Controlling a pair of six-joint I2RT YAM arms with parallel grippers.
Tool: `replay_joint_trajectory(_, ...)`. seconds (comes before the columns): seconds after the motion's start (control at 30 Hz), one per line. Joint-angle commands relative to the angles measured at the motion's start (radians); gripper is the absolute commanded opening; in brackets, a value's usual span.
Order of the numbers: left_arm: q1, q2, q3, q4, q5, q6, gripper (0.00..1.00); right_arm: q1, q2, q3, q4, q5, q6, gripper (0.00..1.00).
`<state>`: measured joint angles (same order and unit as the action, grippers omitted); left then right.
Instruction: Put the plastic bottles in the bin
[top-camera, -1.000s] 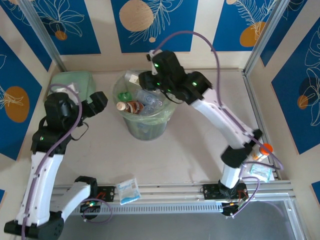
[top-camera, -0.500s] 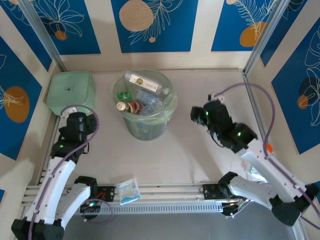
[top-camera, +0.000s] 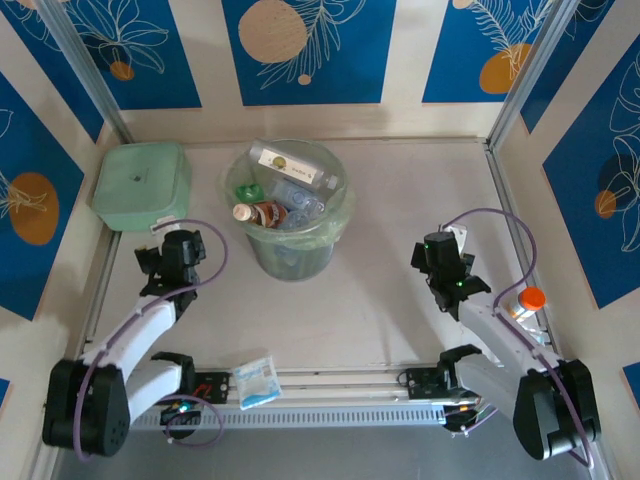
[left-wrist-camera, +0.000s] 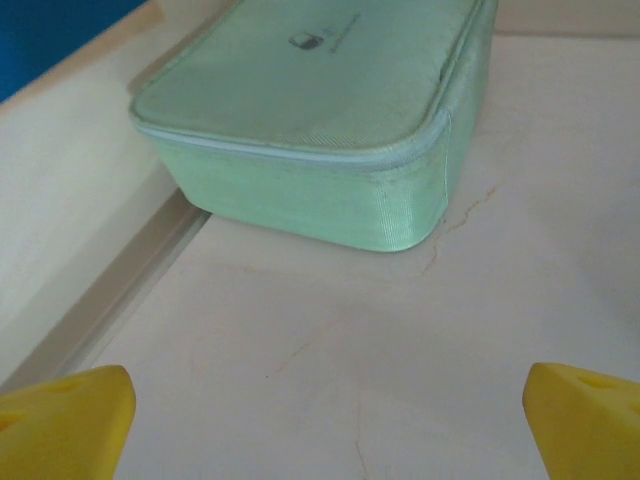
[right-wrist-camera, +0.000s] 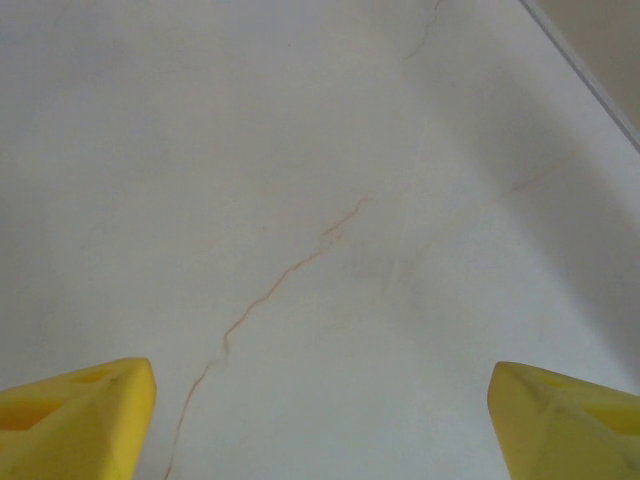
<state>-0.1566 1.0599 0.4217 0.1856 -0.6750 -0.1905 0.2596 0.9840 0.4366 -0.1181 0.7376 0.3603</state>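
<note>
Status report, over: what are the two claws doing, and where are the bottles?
Left claw, right claw open, empty. Bottles piled in bin. Orange-capped item at right edge. Nothing blocking.

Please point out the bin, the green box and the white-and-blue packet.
bin (top-camera: 295, 258): top view, front wall below the rim.
green box (top-camera: 140, 185): top view, middle of the lid.
packet (top-camera: 257, 382): top view, middle of its face.
</note>
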Motion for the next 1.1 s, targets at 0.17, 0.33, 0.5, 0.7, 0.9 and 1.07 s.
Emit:
replay_joint_trajectory(0.17, 0.019, 0.263, -0.101, 0.584, 0.104, 0.095, 0.99, -0.064, 0.22, -0.063, 0.57, -0.091, -0.216, 0.99)
replay_joint_trajectory(0.33, 0.037, 0.398, -0.091, 0.739, 0.195, 0.144, 0.99, -0.159, 0.374, -0.057, 0.854, -0.38, -0.288, 0.99)
replay_joint_trajectory(0.5, 0.051, 0.462, -0.05, 0.714, 0.435, 0.212, 0.99, -0.247, 0.533, -0.043, 0.963, -0.637, -0.274, 0.99)
replay_joint_trajectory(0.7, 0.098, 0.498, -0.103, 0.844, 0.511, 0.178, 0.99, -0.275, 0.535, -0.012, 0.904, -0.706, -0.261, 0.99)
replay_joint_trajectory(0.9, 0.081, 0.503, -0.081, 0.817, 0.47, 0.19, 0.99, -0.266, 0.536, -0.014, 0.914, -0.691, -0.265, 0.99)
replay_joint_trajectory(1.07, 0.08, 0.505, -0.058, 0.778, 0.532, 0.217, 0.99, -0.266, 0.537, -0.012, 0.911, -0.69, -0.266, 0.99)
